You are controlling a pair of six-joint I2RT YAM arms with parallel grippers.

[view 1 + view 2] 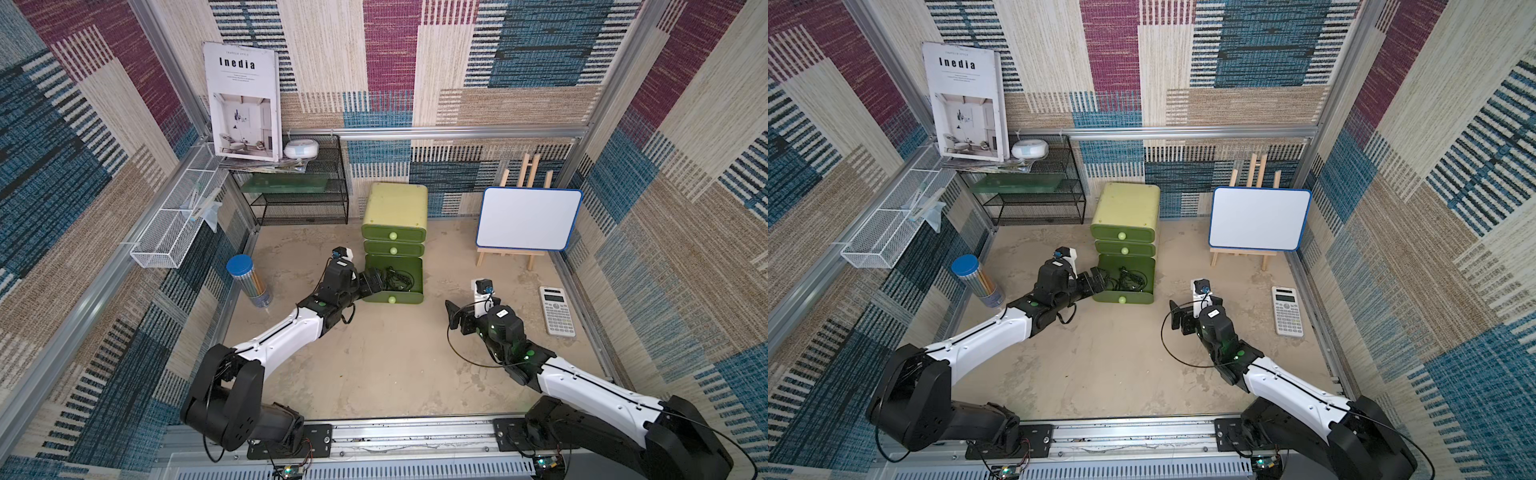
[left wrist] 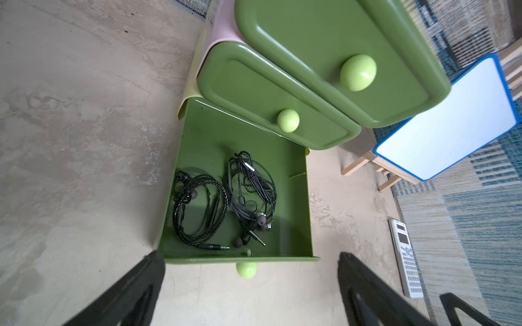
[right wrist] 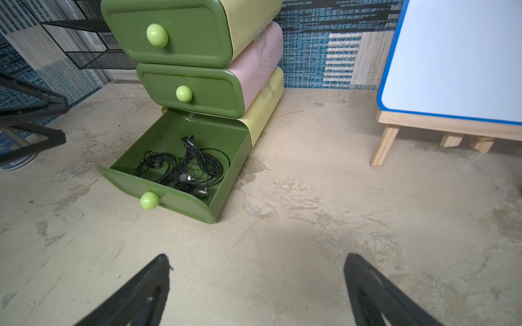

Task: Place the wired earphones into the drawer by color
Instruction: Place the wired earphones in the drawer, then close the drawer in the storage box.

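The green cabinet (image 1: 395,203) has three stacked drawers, and only the bottom drawer (image 2: 214,135) is pulled out. Black wired earphones (image 2: 255,180) lie loose in it as tangled bundles, also seen in both top views (image 1: 397,278) (image 1: 1130,279) and the right wrist view (image 3: 197,161). My left gripper (image 1: 374,280) (image 2: 250,255) hangs open at the open drawer's left front corner with nothing between its fingers. My right gripper (image 1: 455,318) (image 3: 257,256) is open over bare table, right of the drawer and nearer the front.
A whiteboard on a wooden easel (image 1: 528,218) stands at the back right, with a calculator (image 1: 557,311) lying in front of it. A blue-lidded pencil tube (image 1: 247,280) stands left of my left arm. A black wire shelf (image 1: 299,195) fills the back left.
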